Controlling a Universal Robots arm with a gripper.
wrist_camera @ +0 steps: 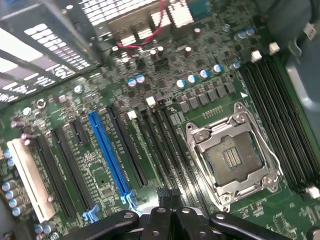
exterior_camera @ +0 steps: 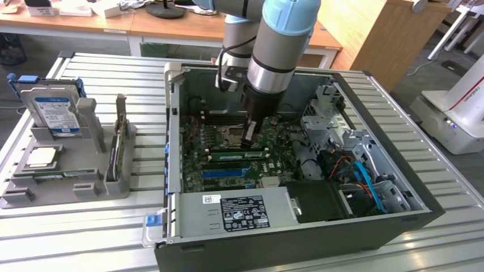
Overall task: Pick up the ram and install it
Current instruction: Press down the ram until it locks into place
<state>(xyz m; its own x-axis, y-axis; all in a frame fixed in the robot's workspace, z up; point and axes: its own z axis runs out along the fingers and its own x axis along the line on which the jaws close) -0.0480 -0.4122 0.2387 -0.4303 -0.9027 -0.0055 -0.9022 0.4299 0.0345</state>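
Directly beneath the closed gripper [exterior_camera: 253, 137] sits the ram [exterior_camera: 239, 153] on the motherboard [exterior_camera: 226, 170]

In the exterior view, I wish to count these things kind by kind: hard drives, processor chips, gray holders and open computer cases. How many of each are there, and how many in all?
hard drive: 1
processor chip: 1
gray holder: 1
open computer case: 1
Total: 4
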